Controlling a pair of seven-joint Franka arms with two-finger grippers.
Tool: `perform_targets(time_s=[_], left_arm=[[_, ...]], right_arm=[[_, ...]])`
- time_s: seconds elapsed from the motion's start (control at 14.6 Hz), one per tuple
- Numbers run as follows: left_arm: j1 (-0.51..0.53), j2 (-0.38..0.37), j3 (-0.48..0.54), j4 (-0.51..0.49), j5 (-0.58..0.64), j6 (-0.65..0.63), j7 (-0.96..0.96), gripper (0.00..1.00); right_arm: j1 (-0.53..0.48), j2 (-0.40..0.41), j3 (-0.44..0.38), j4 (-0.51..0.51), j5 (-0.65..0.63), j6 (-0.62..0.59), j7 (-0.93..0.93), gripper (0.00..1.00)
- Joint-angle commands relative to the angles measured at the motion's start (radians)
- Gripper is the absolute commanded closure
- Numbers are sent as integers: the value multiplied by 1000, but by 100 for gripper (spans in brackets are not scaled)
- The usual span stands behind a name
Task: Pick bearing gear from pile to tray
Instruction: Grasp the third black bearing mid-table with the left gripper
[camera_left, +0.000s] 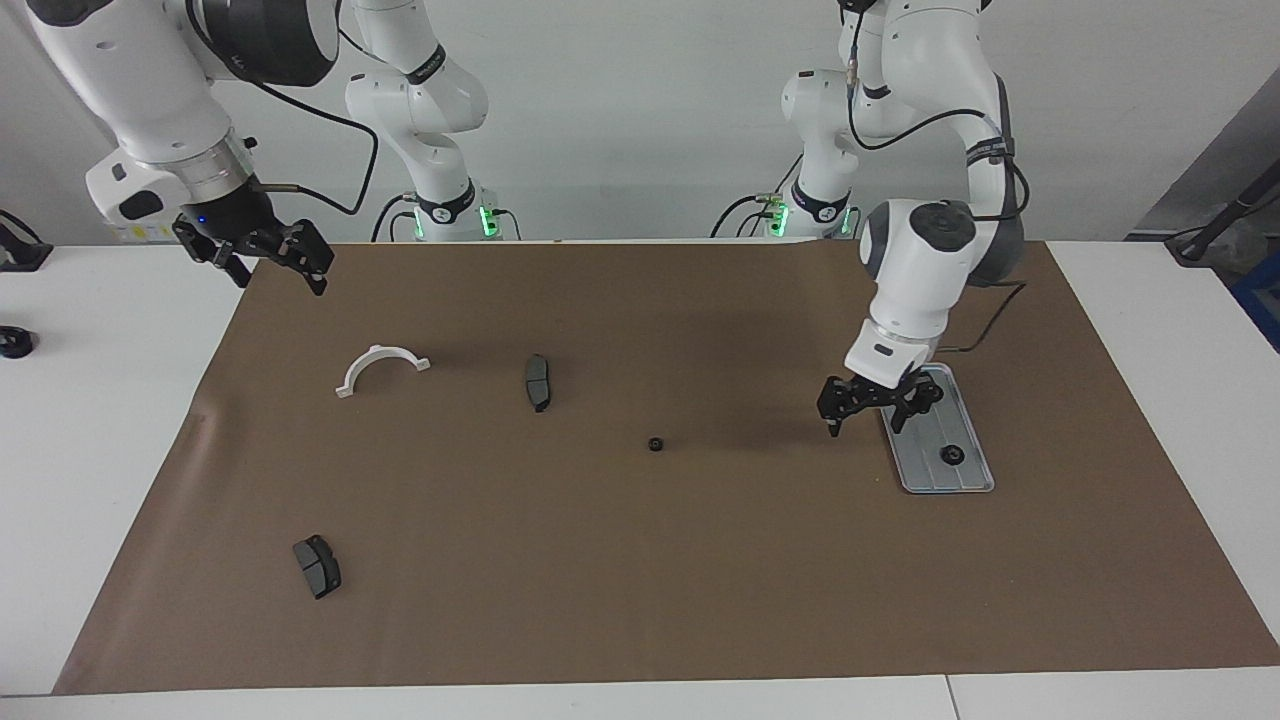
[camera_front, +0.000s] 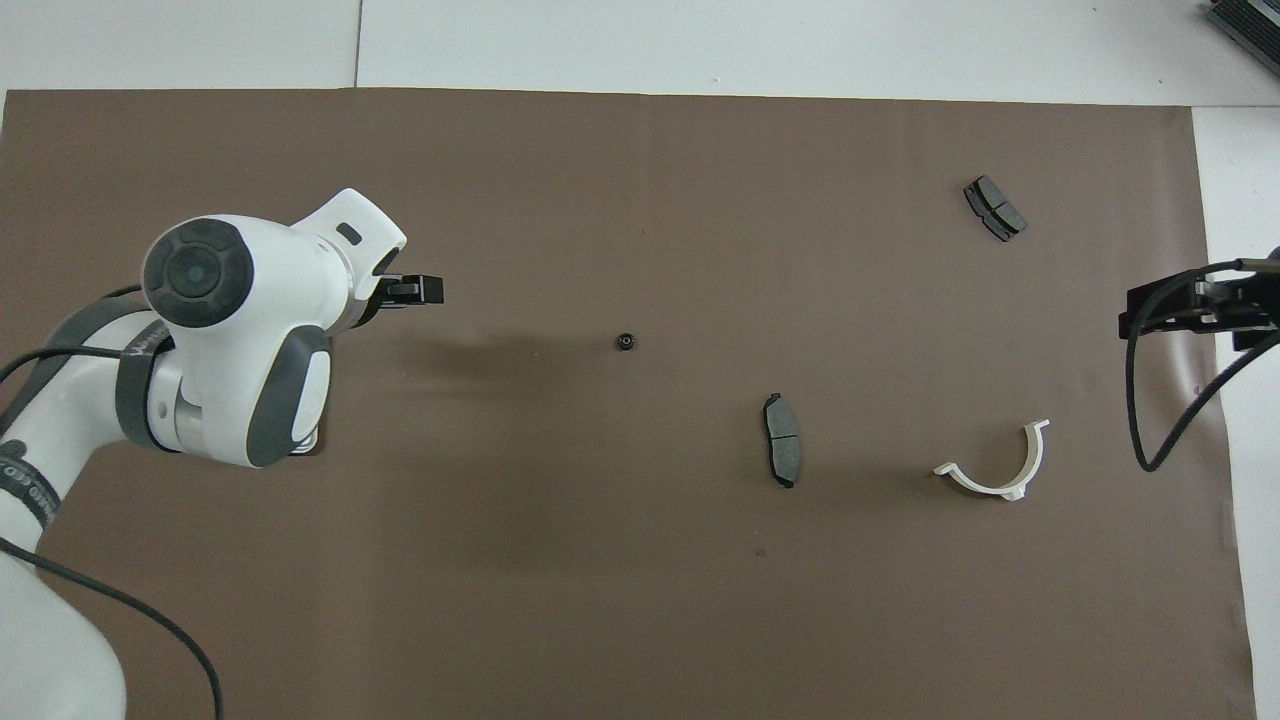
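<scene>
Left claw (camera_left: 868, 408) open beside tray (camera_left: 965, 420), no legible writing

L claw (camera_left: 868, 408) open, held low; R claw (camera_left: 272, 268) open, raised.

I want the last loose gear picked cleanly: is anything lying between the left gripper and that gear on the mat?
Nothing visible does. The left gripper, open, hangs beside the tray; only bare brown mat lies between it and the gear.
</scene>
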Motion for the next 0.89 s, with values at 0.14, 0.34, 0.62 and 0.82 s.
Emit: perform_targets(time_s=[0.14,0.34,0.62,0.82], left_arm=[[-195,136,17,166,58,-60,-273,0],[-278,204,21,258,63,-102,-361,0],[-323,313,21,367,61,-87,-424,1],[-323,314,17,346,68,-33,-419,8]], right_arm=[[18,-29,-8,-31,9,0,12,0],[18,-29,-8,-31,9,2,12,0],[18,-28,-8,-30,12,2,8,0],[16,-26,-5,-30,8,11,8,0]])
